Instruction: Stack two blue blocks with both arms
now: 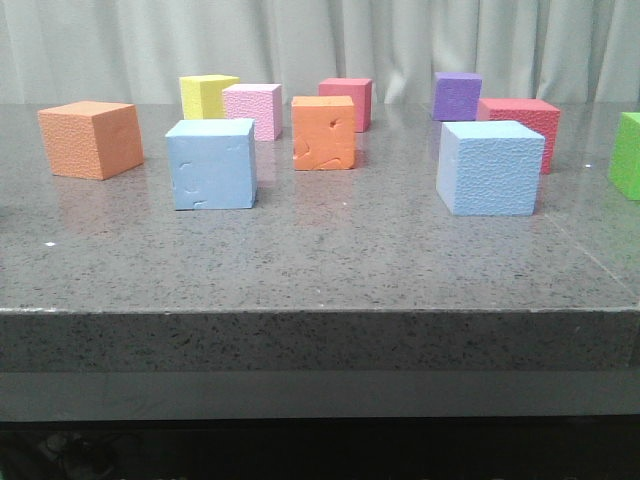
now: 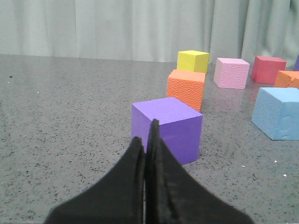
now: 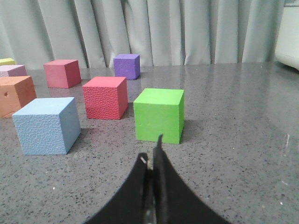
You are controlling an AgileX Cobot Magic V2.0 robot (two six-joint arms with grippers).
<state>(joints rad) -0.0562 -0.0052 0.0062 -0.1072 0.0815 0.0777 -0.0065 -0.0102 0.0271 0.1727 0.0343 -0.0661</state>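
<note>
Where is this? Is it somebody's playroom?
More likely a robot test room than a playroom. Plain foam cubes like the smooth blue block sit on a bare grey stone table, a curtain hangs behind, and a black robot gripper waits nearby.

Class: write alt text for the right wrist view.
The shut right gripper points at a green cube on a grey speckled table. A pebbled light blue block sits beside red, orange and purple cubes, with grey curtains behind.
</note>
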